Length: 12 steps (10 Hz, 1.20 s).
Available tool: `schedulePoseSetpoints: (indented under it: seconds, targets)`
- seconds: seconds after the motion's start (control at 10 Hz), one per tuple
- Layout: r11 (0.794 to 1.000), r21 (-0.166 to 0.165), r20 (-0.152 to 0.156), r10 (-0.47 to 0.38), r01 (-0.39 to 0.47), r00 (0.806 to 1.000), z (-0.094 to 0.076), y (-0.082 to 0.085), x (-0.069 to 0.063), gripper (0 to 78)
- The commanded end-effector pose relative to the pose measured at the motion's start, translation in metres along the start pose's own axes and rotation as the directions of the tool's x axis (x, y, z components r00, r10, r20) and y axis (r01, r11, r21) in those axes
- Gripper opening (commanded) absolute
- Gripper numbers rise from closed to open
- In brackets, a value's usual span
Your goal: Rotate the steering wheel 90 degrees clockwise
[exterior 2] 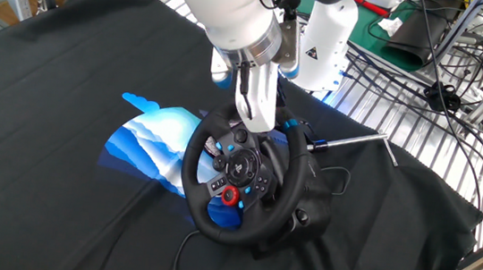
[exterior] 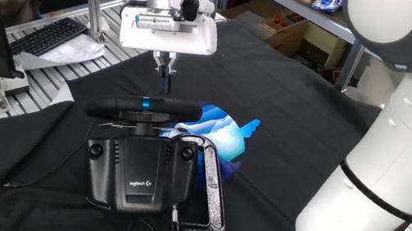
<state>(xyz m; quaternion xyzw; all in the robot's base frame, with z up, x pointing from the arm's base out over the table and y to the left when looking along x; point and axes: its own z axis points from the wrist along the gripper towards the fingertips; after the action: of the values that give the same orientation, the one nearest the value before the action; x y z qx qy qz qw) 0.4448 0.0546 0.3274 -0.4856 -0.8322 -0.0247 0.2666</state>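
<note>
A: Quick count — one steering wheel (exterior: 143, 106), one Logitech base (exterior: 141, 166) under it, lower left of centre.

B: Got it. One metal C-clamp (exterior: 211, 198) too, and one keyboard (exterior: 49, 36) upper left.

A: One gripper (exterior: 165, 66), one blue-and-white patch (exterior 2: 153, 139) on one black cloth (exterior 2: 49, 88).
</note>
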Motion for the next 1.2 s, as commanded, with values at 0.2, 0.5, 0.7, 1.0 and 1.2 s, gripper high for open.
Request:
schedulePoseSetpoints:
  seconds: [0.2,0.5,0.7,1.0,1.2]
  targets:
    - [0.997,-0.044,0.020,0.070,-0.070,0.997,0.0013,0.0003,-0.0011,1.1]
    - [0.994,-0.052,0.039,0.097,-0.095,0.995,0.0043,0.0005,-0.0031,1.1]
    - [0.987,-0.079,0.043,0.145,-0.141,0.989,0.0049,0.0005,-0.0036,1.1]
    - [0.982,-0.084,0.042,0.173,-0.170,0.984,0.0051,0.0006,-0.0035,1.1]
    - [0.971,-0.096,0.041,0.222,-0.217,0.974,0.0051,0.0006,-0.0033,1.1]
